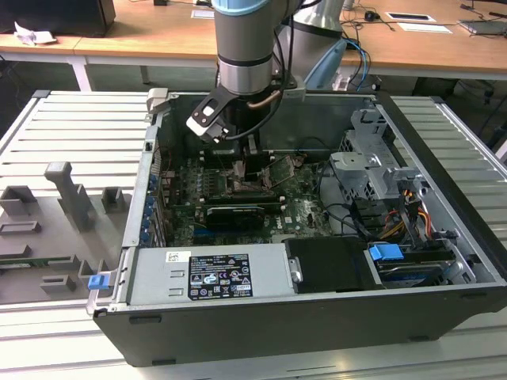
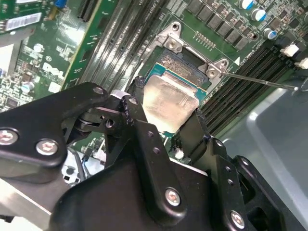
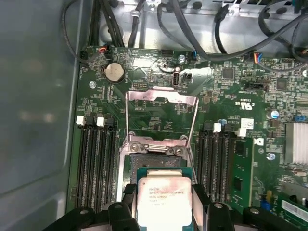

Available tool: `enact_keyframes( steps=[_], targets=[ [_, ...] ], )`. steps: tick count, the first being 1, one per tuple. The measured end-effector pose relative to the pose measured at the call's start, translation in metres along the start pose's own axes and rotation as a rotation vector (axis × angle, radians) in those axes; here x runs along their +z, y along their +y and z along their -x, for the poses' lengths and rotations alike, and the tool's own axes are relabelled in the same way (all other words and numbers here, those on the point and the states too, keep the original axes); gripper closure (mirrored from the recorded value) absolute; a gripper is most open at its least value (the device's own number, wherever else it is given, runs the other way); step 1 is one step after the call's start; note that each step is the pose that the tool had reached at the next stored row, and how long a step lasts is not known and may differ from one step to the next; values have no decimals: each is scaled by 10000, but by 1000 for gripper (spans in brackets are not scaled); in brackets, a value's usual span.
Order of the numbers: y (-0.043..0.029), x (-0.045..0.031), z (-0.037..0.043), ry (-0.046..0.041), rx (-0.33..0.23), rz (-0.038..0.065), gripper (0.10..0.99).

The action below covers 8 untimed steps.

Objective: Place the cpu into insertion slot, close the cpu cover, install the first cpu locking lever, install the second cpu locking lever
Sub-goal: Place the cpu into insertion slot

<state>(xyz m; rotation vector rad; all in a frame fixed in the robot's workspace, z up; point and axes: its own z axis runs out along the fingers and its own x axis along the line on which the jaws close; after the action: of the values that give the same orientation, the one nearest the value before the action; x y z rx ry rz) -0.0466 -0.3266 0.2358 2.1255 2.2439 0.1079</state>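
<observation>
In the exterior view, the one black two-fingered gripper point(image 1: 244, 176) reaches down into the open black metal computer case point(image 1: 444, 237), over the green motherboard point(image 1: 299, 207). One grey boxy power supply point(image 1: 210, 273) lies at the gripper's six o'clock. One grey metal drive cage point(image 1: 368, 170) stands at its three o'clock.

In the second wrist view, the gripper point(image 2: 168, 109) is clenched on one small flat square silvery-beige cpu point(image 2: 169, 102), a black finger point(image 2: 139, 122) against each of two opposite edges. The cpu hangs partly over the square dark metal-rimmed insertion slot point(image 2: 185, 61); contact cannot be told. One thin metal locking lever point(image 2: 260, 81) juts out, unlatched.

In the first wrist view, the thin silver framed cpu cover point(image 3: 161, 100) stands swung open beyond the slot point(image 3: 156, 161). The slot sits between two banks of long black memory slots point(image 3: 96, 163).
</observation>
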Motion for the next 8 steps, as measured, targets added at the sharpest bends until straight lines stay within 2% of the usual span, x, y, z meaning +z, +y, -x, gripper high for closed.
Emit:
enact_keyframes(
  steps=[5,8],
  targets=[
    [-6,89,-34,-19,213,-13,545],
    [-13,194,-71,-21,230,-23,545]
  ],
)
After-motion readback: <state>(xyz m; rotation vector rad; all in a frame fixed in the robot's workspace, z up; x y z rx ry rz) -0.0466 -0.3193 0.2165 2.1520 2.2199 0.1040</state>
